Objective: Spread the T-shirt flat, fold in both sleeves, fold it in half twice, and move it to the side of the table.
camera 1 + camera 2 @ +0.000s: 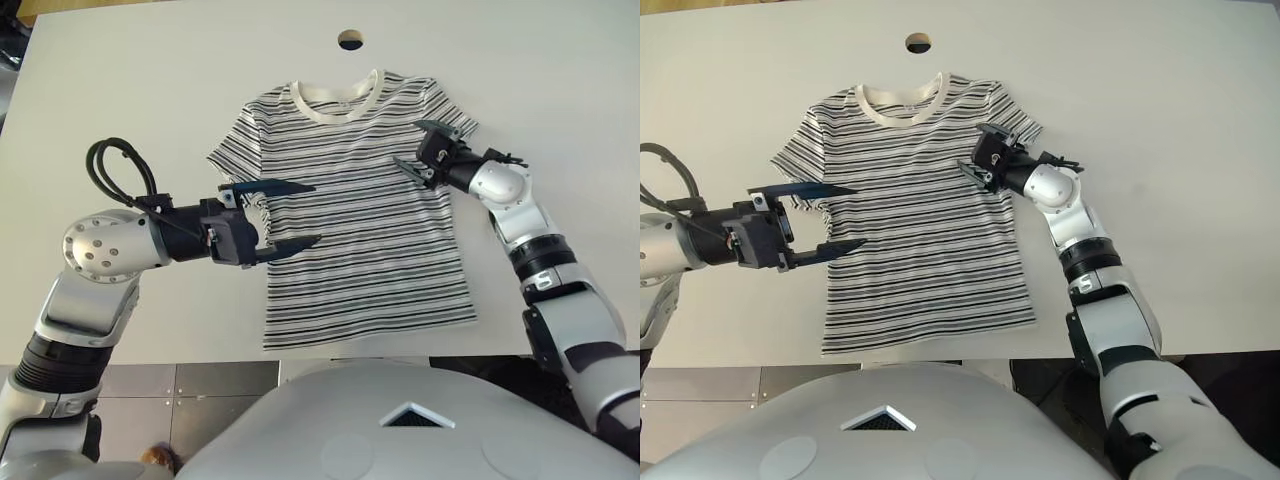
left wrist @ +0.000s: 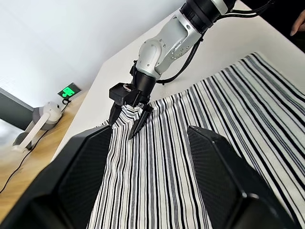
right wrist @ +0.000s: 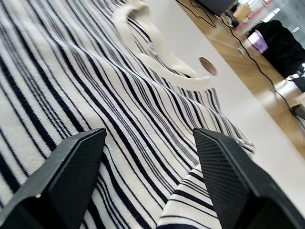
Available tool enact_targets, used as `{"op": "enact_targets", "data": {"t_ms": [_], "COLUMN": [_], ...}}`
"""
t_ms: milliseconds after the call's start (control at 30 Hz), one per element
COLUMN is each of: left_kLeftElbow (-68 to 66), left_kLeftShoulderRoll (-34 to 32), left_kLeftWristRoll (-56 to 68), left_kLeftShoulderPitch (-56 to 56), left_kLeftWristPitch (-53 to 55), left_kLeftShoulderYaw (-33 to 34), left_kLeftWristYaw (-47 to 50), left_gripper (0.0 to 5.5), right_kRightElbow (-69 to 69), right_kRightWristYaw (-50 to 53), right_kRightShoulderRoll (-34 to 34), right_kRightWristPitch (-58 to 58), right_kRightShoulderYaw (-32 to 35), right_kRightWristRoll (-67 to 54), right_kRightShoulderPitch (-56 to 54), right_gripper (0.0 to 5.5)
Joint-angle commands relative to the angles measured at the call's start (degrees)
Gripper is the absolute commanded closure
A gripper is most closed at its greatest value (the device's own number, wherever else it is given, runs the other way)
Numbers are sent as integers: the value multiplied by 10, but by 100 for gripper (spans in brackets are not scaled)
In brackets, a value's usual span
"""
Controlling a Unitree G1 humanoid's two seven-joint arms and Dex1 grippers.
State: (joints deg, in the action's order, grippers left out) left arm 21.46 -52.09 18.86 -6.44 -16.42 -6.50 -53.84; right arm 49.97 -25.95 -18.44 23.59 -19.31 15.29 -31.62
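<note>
T-shirt lies flat on the table. Left gripper hovers wide open, empty, over its side. Right gripper has its jaws parted astride the sleeve.

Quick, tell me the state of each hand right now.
Left hand: open, holding nothing, over the T-shirt.
Right hand: open, cloth of the sleeve between its fingers, not clamped.

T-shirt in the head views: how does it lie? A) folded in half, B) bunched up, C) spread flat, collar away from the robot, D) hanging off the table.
C: the T-shirt lies open and flat on the table, collar at the far end.
</note>
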Motion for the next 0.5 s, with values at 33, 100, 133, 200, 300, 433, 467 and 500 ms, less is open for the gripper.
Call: {"op": "enact_targets", "data": {"t_ms": [33,100,133,200,300,433,467,500], "left_kLeftElbow": [-18,-20,-22,-22,-19,-19,-17,-14], "left_kLeftShoulderRoll": [6,10,11,14,18,25,26,28], "left_kLeftWristRoll": [-8,-10,-11,-14,-18,-24,-25,-26], "left_kLeftShoulderPitch": [-19,-26,-28,-36,-44,-44,-46,-48], "left_kLeftWristPitch": [-6,-7,-8,-9,-8,-7,-5,-4], "left_kLeftShoulderYaw": [20,28,32,41,52,58,60,61], "left_kLeftWristYaw": [-9,-8,-9,-8,-5,-6,-5,-3], "left_gripper": [259,259,259,259,259,259,259,259], "right_kRightElbow": [96,118,124,125,110,42,22,-6], "right_kRightWristYaw": [43,55,60,66,69,53,47,38], "right_kRightShoulderRoll": [-18,-33,-41,-57,-79,-114,-120,-126], "right_kRightWristPitch": [23,41,48,58,71,85,86,84], "right_kRightShoulderYaw": [-32,-45,-49,-56,-65,-59,-58,-56], "right_kRightWristRoll": [65,84,91,103,115,106,104,98], "right_kRightShoulderPitch": [-24,-31,-32,-32,-18,34,46,63], "right_gripper": [211,211,211,211,211,211,211,211]}}
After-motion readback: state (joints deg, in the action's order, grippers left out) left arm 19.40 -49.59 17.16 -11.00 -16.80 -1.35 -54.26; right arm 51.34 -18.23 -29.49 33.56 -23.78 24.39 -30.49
